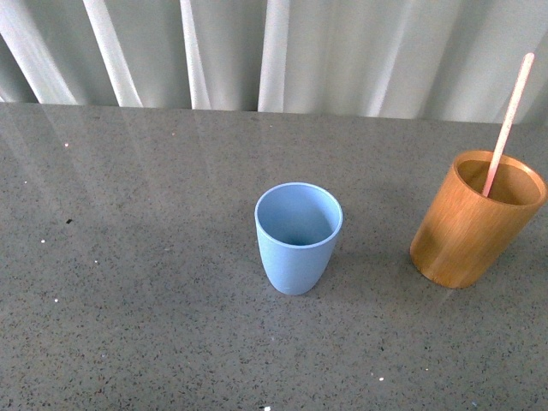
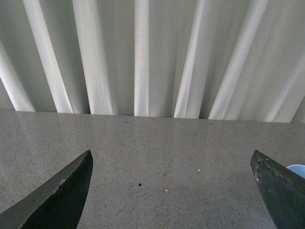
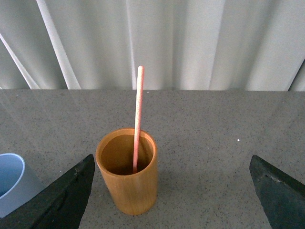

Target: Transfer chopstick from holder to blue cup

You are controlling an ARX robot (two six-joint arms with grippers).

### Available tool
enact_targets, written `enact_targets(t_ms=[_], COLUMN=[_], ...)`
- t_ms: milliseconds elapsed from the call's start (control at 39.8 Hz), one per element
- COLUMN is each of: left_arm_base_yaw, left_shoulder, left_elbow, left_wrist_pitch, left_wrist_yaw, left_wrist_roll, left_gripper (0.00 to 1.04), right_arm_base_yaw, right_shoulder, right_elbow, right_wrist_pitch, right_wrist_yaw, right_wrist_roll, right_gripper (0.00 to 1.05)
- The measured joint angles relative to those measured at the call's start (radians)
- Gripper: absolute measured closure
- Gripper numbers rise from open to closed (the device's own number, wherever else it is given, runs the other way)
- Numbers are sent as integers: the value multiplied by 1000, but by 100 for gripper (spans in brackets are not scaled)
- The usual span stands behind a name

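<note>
The blue cup (image 1: 298,236) stands upright and empty in the middle of the grey table. Right of it is the orange-brown holder (image 1: 476,219) with a single pinkish chopstick (image 1: 509,122) leaning out of it. Neither arm shows in the front view. In the right wrist view the holder (image 3: 127,171) and chopstick (image 3: 137,117) stand ahead of my open right gripper (image 3: 172,167), nearer one finger, with the blue cup (image 3: 13,185) at the edge. My left gripper (image 2: 172,163) is open over bare table, and a sliver of the blue cup (image 2: 297,168) shows beside one finger.
The speckled grey table (image 1: 137,257) runs back to a white pleated curtain (image 1: 274,51). A few small white and dark specks lie on the table surface.
</note>
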Motion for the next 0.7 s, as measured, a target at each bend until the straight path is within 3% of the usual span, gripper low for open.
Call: enact_targets(t_ms=[101, 377, 704], left_arm_base_yaw=[0, 0, 0], left_shoulder=[0, 0, 0], left_elbow=[0, 0, 0], left_wrist_pitch=[0, 0, 0], left_wrist_yaw=[0, 0, 0], left_wrist_roll=[0, 0, 0], left_gripper=[7, 7, 7], right_arm_base_yaw=[-1, -8, -16], right_shoulder=[231, 644, 874], right_elbow=[38, 128, 186], right_wrist_pitch=[190, 533, 678], right_wrist_yaw=[0, 37, 63], right_wrist_roll=[-27, 4, 43], right_gripper=[10, 10, 10])
